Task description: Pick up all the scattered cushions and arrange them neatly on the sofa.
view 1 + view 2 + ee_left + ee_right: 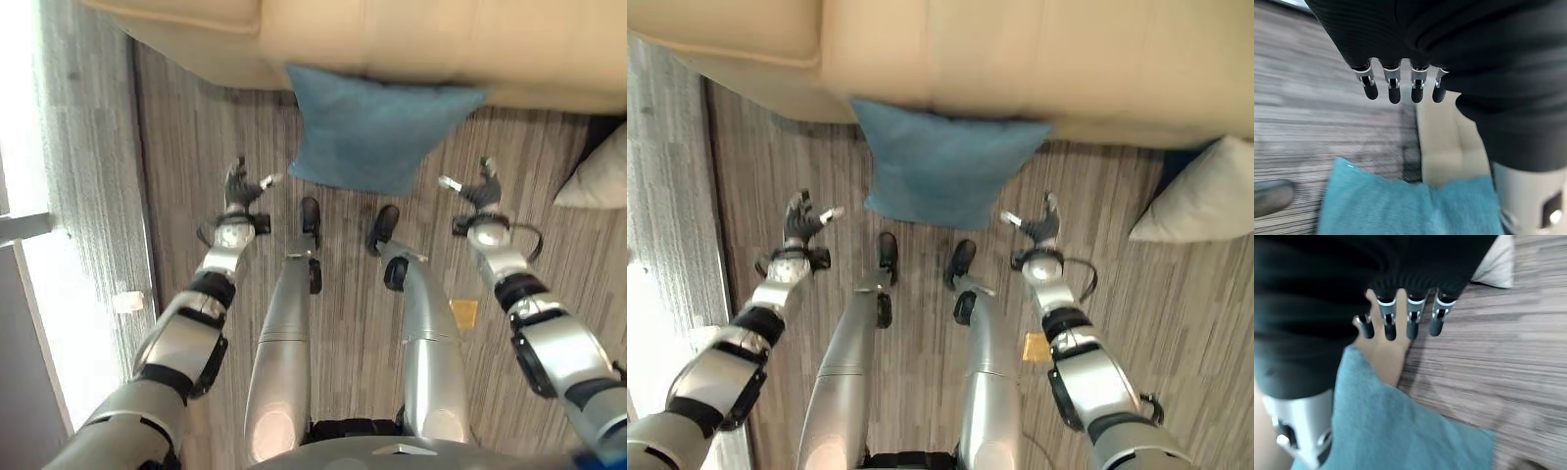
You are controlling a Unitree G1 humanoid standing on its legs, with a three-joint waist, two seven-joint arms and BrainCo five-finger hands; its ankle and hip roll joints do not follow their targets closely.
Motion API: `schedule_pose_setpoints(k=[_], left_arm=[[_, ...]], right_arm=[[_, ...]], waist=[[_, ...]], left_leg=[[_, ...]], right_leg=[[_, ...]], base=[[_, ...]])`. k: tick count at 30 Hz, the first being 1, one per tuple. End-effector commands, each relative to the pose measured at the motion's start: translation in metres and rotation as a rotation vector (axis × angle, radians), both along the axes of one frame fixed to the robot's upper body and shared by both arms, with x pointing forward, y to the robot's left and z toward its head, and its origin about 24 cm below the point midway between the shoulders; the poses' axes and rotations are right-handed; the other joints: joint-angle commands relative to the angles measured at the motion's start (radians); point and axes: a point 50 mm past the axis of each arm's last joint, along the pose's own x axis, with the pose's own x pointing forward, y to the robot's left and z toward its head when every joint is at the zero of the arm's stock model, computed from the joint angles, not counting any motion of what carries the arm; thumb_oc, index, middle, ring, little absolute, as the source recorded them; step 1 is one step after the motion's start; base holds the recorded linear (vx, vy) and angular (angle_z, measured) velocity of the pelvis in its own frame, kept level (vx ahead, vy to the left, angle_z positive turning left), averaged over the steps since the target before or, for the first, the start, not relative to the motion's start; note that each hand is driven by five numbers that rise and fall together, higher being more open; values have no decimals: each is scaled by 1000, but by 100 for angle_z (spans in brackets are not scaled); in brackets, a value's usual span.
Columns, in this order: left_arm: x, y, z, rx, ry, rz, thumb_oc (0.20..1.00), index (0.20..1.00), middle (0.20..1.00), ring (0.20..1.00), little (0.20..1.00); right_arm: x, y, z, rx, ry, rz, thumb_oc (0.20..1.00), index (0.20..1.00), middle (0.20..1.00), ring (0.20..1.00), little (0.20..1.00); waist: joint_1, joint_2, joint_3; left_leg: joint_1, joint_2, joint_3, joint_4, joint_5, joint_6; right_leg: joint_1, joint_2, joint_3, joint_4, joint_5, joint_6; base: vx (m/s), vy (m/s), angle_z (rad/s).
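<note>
Leaning against the front edge of the beige fabric sofa (411, 44), a square teal-blue fabric cushion (377, 127) rests its lower edge on the striped wood floor (196, 166). Left hand (238, 188) and right hand (480, 188) flank it, apart, fingers relaxed and empty. A pale grey cushion (1205, 201) lies at the floor's right edge.

Home living room: beige sofa (411, 39), cushions, wood-look floor (196, 147)

Wood-plank floor (196, 176) carries a blue cushion (377, 127), its top edge against the beige sofa (411, 39) front. White cushion (1205, 201) lies on the floor, well apart. Small yellow tag (463, 313) on the planks.
</note>
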Motion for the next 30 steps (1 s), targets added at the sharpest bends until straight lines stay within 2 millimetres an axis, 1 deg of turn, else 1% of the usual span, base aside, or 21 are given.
schedule_pose_setpoints(k=[1, 3, 5, 6, 8, 9, 12, 13, 14, 15, 16, 17, 18, 22, 24, 28, 30], left_arm=[[-16, 13, -27, -105, 14, 47, 1000, 1000, 1000, 1000, 1000], [-9, 12, -7, -135, -47, 44, 1000, 1000, 1000, 1000, 1000], [-1, 8, 18, -152, -130, 37, 1000, 1000, 1000, 1000, 1000], [-1, 6, 21, -155, -141, 32, 1000, 1000, 1000, 1000, 1000], [3, 4, 34, -161, -175, 21, 1000, 1000, 1000, 1000, 1000], [4, 3, 42, -174, -201, 10, 1000, 1000, 1000, 1000, 1000], [6, -1, 56, -192, -243, -23, 1000, 1000, 1000, 1000, 1000], [8, -4, 69, -186, -274, -50, 1000, 1000, 1000, 1000, 1000], [8, -7, 77, -191, -297, -63, 1000, 1000, 1000, 1000, 1000], [8, -7, 81, -188, -309, -68, 1000, 1000, 1000, 1000, 1000], [8, -7, 81, -188, -310, -68, 1000, 1000, 1000, 1000, 1000], [9, -14, 95, -185, -353, -96, 1000, 1000, 1000, 1000, 1000], [9, -17, 103, -174, -371, -114, 1000, 1000, 1000, 1000, 1000], [9, -22, 111, -176, -395, -139, 1000, 1000, 1000, 1000, 1000], [10, -27, 121, -159, -419, -156, 1000, 1000, 1000, 1000, 1000], [11, -39, 134, -134, -450, -186, 1000, 1000, 1000, 1000, 1000], [13, -47, 139, -100, -445, -194, 1000, 1000, 1000, 1000, 1000]], right_arm=[[-19, -25, -13, -11, -45, -108, 1000, 1000, 1000, 1000, 1000], [-14, -23, 4, 0, -107, -115, 1000, 1000, 1000, 1000, 1000], [-9, -20, 24, 33, -187, -119, 1000, 1000, 1000, 1000, 1000], [-9, -19, 25, 43, -193, -115, 1000, 1000, 1000, 1000, 1000], [-6, -16, 34, 59, -220, -85, 1000, 1000, 1000, 1000, 1000], [-6, -16, 36, 71, -223, -72, 1000, 1000, 1000, 1000, 1000], [-5, -17, 41, 120, -238, -42, 1000, 1000, 1000, 1000, 1000], [-3, -17, 52, 131, -271, -14, 1000, 1000, 1000, 1000, 1000], [-1, -16, 60, 130, -292, -1, 1000, 1000, 1000, 1000, 1000], [-1, -16, 65, 130, -308, 6, 1000, 1000, 1000, 1000, 1000], [-1, -16, 65, 130, -309, 6, 1000, 1000, 1000, 1000, 1000], [1, -16, 77, 125, -333, 29, 1000, 1000, 1000, 1000, 1000], [3, -14, 85, 127, -347, 64, 1000, 1000, 1000, 1000, 1000], [5, -12, 92, 139, -361, 104, 1000, 1000, 1000, 1000, 1000], [7, -5, 103, 152, -384, 151, 1000, 1000, 1000, 1000, 1000], [12, 15, 124, 130, -427, 223, 1000, 1000, 1000, 1000, 1000], [14, 29, 134, 109, -441, 258, 1000, 1000, 1000, 1000, 1000]], waist=[[-18, 36, -138], [-27, 41, -148], [-38, 43, -166], [-40, 43, -172], [-45, 40, -182], [-48, 39, -184], [-50, 37, -190], [-53, 38, -189], [-54, 40, -188], [-53, 39, -186], [-53, 40, -188], [-48, 41, -187], [-44, 43, -188], [-41, 43, -194], [-36, 46, -188], [-29, 50, -166], [-26, 50, -152]], left_leg=[[-23, 9, -71, 24, -107, -45], [-87, 3, -71, 33, -110, -41], [-156, -3, -71, 51, -116, -37], [-173, -7, -70, 54, -117, -35], [-210, -12, -67, 64, -121, -31], [-228, -13, -66, 68, -122, -30], [-277, -16, -64, 83, -125, -28], [-327, -21, -63, 107, -125, -26], [-358, -24, -62, 124, -125, -25], [-374, -24, -62, 131, -125, -25], [-378, -25, -62, 133, -126, -25], [-421, -27, -65, 158, -126, -24], [-448, -28, -67, 173, -125, -24], [-483, -29, -70, 197, -125, -26], [-509, -29, -78, 225, -124, -28], [-526, -29, -88, 257, -126, -30], [-526, -28, -95, 263, -125, -33]], right_leg=[[7, -38, 114, -64, -10, 131], [-62, -40, 131, -46, -10, 132], [-142, -35, 155, -23, -14, 130], [-162, -33, 160, -18, -14, 129], [-204, -28, 170, -4, -14, 131], [-229, -28, 177, 5, -13, 135], [-284, -27, 188, 22, -9, 143], [-337, -26, 196, 45, -7, 147], [-371, -25, 200, 67, -10, 148], [-389, -24, 200, 78, -12, 149], [-393, -24, 200, 80, -12, 149], [-441, -25, 203, 112, -16, 150], [-471, -23, 205, 133, -16, 152], [-502, -24, 208, 157, -21, 151], [-521, -25, 201, 181, -28, 150], [-522, -20, 193, 196, -33, 147], [-522, -18, 193, 203, -34, 147]], base=[[42, 120, 5], [37, 62, -3], [14, 33, -9], [-3, 38, -3], [-1, 18, -1], [0, 0, 0], [13, -6, -1], [54, -12, -3], [51, -20, -1], [31, -5, 0], [48, -35, -1], [78, -28, -1], [79, -28, -1], [20, -10, 0], [37, -18, 1], [0, 0, 0], [0, 0, 0]])
